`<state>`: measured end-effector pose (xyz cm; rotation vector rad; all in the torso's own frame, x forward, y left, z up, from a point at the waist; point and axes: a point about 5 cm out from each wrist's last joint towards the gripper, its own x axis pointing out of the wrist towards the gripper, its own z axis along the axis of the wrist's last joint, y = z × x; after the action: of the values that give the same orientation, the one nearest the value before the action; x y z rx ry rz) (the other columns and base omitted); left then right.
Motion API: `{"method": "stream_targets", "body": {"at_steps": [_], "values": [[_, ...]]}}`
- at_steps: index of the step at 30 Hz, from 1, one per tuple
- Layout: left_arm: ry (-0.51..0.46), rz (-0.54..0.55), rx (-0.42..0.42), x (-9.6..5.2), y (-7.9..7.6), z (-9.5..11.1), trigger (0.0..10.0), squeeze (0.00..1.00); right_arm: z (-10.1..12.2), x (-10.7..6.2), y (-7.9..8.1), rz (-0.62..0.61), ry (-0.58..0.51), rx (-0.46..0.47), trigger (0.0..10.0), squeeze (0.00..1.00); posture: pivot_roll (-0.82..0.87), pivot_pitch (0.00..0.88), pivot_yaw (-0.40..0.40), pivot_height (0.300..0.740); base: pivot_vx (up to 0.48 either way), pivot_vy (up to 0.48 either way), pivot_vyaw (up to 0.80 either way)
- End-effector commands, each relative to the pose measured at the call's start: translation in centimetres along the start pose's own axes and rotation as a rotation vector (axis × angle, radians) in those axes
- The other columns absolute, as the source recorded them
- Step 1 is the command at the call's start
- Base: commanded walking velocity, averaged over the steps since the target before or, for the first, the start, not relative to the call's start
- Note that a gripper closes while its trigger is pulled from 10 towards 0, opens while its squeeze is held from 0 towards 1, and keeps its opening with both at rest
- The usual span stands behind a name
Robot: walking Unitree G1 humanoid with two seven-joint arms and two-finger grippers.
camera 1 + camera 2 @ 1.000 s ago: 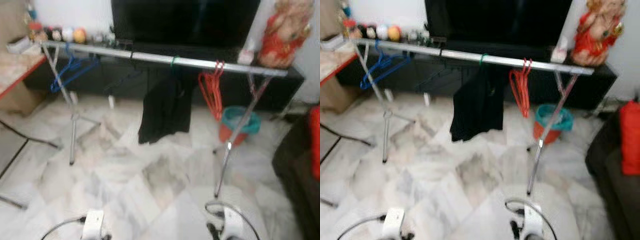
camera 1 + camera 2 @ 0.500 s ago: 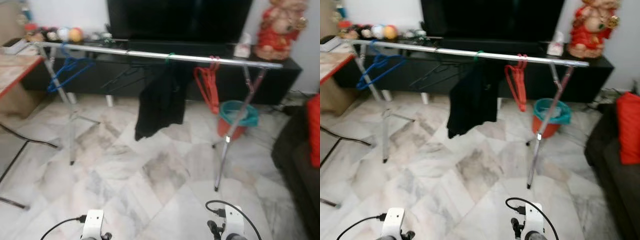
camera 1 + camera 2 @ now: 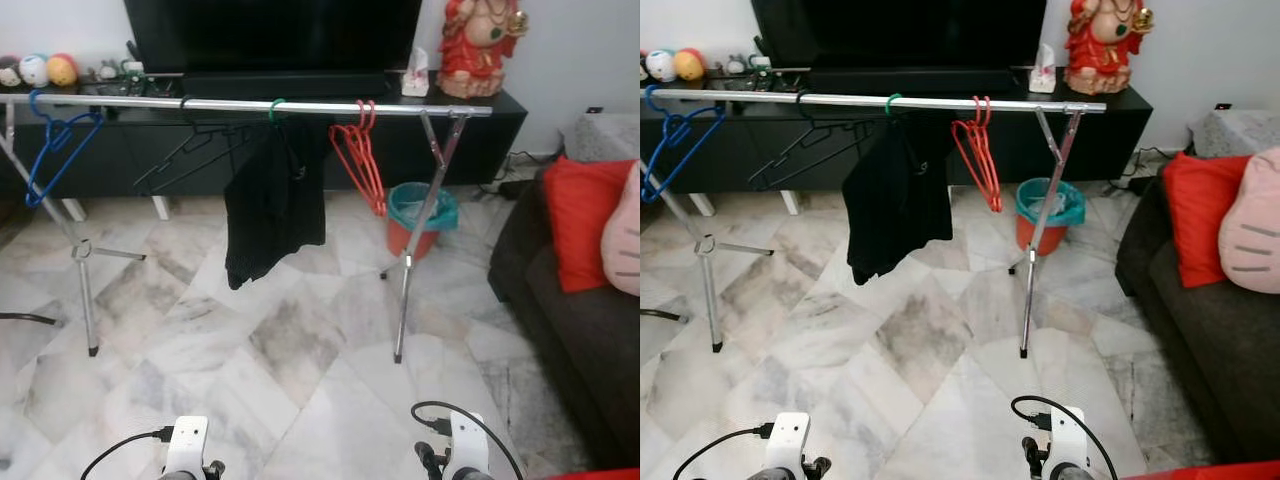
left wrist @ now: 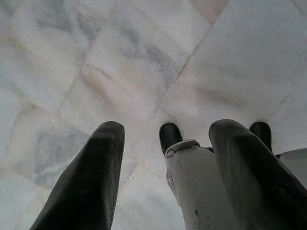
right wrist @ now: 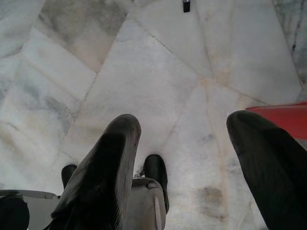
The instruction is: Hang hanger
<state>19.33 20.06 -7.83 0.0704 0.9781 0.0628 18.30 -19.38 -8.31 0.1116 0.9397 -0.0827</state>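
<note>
Both arms hang idle w/ nothing held. The left end effector (image 4: 163,177) is spread apart over bare marble floor (image 4: 144,62), empty. The right end effector (image 5: 192,167) is likewise released, fingers wide, pointing at the floor; a red edge shows near one finger, can't tell what it is.

The rail (image 3: 250,104) runs across the room in front of the TV bench (image 3: 480,110), held up on crossed metal legs (image 3: 415,250), so hangers slide on from the front. Already on it: a blue hanger (image 3: 50,140) near the robot's left end, black hangers (image 3: 185,160) next, a black garment (image 3: 270,210) on a green hook, then a bunch of red hangers (image 3: 358,160) hooked close together toward the right end. A bin (image 3: 420,215) sits on the floor behind the right legs. A dark sofa w/ a red cushion (image 3: 575,220) stands at the robot's right.

Judgement: no hanger is in either end effector yet, so the task hasn't started; prob. the robot must first fetch one, maybe from the sofa side. Rail is well apart from the robot, so it needs to walk closer before hooking. Free rail between blue and black hangers looks the easiest spot.
</note>
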Motion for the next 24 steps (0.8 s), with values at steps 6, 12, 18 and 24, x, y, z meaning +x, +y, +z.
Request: {"method": "stream_targets", "body": {"at_steps": [6,12,18,24], "values": [[0.012,0.006,-0.009,-0.03,0.04,-0.30,10.0,0.00,-0.14,-0.02,-0.05,-0.007,0.004,0.009,10.0,0.00,-0.06,0.000,-0.032,0.740,0.000,0.160,-0.71],[0.011,0.001,0.001,-0.03,0.03,-0.26,10.0,0.00,-0.13,-0.02,-0.05,-0.008,0.004,0.010,10.0,0.00,-0.06,0.000,-0.031,0.740,0.000,0.132,-0.71],[0.008,0.001,-0.002,-0.03,0.02,-0.23,10.0,0.00,-0.11,-0.02,-0.06,-0.009,0.003,0.011,10.0,0.00,-0.06,0.000,-0.031,0.740,0.000,0.205,-0.71],[0.011,0.001,-0.004,-0.03,0.02,-0.26,10.0,0.00,-0.11,-0.02,-0.06,-0.010,0.002,0.011,10.0,0.00,-0.06,0.000,-0.030,0.740,0.000,0.086,-0.71]]}}
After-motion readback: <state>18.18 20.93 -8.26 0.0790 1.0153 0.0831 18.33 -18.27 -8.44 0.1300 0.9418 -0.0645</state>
